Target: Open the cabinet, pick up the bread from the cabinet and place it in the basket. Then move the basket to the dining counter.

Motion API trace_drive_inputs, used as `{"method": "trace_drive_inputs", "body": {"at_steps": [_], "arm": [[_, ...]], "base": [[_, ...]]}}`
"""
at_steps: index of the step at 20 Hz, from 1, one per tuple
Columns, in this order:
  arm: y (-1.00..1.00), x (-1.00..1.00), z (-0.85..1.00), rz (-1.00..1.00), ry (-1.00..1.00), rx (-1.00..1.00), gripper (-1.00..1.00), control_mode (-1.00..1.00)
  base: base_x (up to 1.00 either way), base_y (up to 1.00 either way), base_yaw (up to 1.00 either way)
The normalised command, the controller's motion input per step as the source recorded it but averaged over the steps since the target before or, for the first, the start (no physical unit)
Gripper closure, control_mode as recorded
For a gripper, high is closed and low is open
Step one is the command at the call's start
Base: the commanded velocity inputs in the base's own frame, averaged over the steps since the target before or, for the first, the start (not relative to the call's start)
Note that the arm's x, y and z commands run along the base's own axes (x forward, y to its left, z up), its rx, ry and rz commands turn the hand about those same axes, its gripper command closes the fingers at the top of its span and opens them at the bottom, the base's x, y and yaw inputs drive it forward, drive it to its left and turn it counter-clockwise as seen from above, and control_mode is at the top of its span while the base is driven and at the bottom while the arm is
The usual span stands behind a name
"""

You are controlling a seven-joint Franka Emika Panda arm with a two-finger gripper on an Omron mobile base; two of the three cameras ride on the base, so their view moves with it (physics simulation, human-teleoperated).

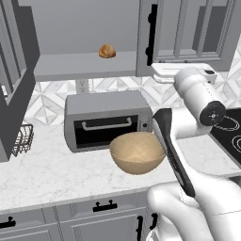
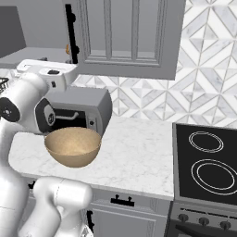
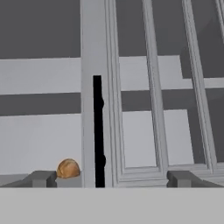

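We see the grey wall cabinet (image 1: 84,42) with framed glass doors standing with its left door swung wide and its right door (image 3: 157,96) shut, one black vertical bar handle (image 3: 98,131) rising straight ahead of our gripper (image 3: 111,179), whose two fingertips are spread wide with nothing between them. On the white marble counter (image 1: 52,169) below sit one grey toaster oven (image 1: 106,120), one round tan basket (image 1: 137,153) a little in front of it, one dark wire basket (image 1: 22,139) at far left, and a black stovetop (image 2: 208,164) to the right. One small golden-brown bread roll (image 1: 107,51) lies on the plain grey cabinet shelf (image 1: 70,66), just left of that handle in the hand view.
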Motion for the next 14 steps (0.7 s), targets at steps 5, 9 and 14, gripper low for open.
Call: {"method": "trace_drive_inputs", "body": {"at_steps": [5,9,14], "arm": [[0.05,0.96,0.0,0.0,0.0,0.0,-1.0,-1.0],[0.21,0.84,0.0,0.0,-0.04,0.0,-1.0,-1.0],[0.13,0.76,0.0,0.0,-0.06,0.0,-1.0,-1.0]], "base": [[0.0,0.0,0.0],[0.0,0.0,0.0],[0.0,0.0,0.0]]}}
